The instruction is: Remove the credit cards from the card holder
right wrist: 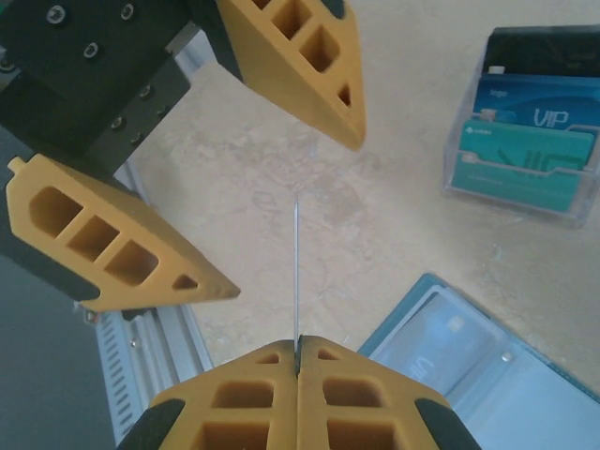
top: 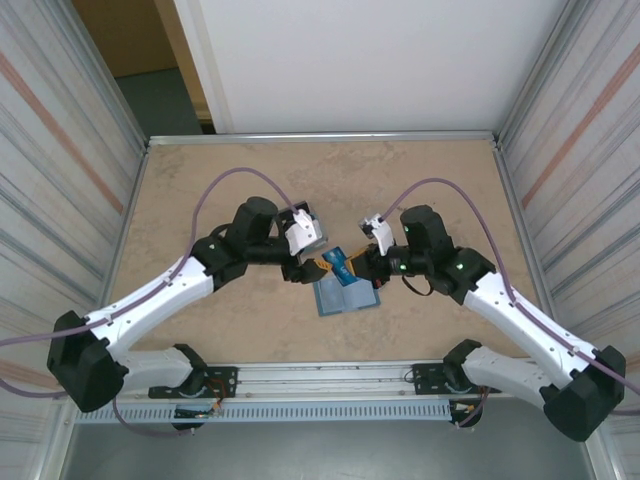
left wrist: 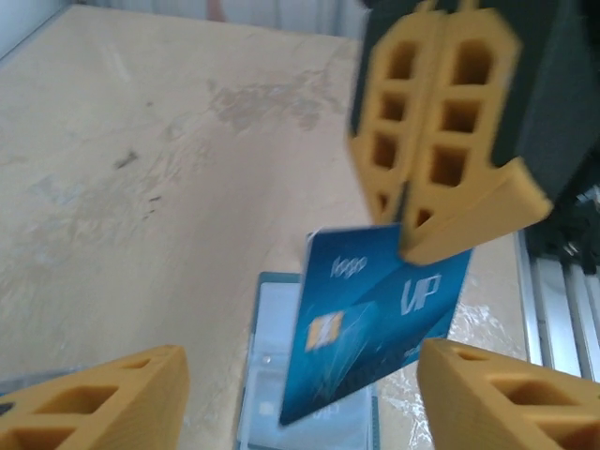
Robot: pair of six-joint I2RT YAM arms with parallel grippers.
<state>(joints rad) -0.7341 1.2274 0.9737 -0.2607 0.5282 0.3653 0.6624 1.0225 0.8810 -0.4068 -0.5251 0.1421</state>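
One blue card [left wrist: 375, 309] hangs clamped in the right gripper [left wrist: 412, 230], between the parted fingers of the left gripper [left wrist: 302, 366]; probably light, stiff, slick: best pinched across its flat faces.

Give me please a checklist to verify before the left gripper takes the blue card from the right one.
1. The right gripper is shut on the blue card: ok.
2. The blue card is out of the card holder, which lies open on the table: ok.
3. The left gripper is open, one finger on each side of the card: ok.
4. The left fingers touch the card: not ok, both stand apart.
5. The card holder is emptied: not ok, a second card shows in a pocket.
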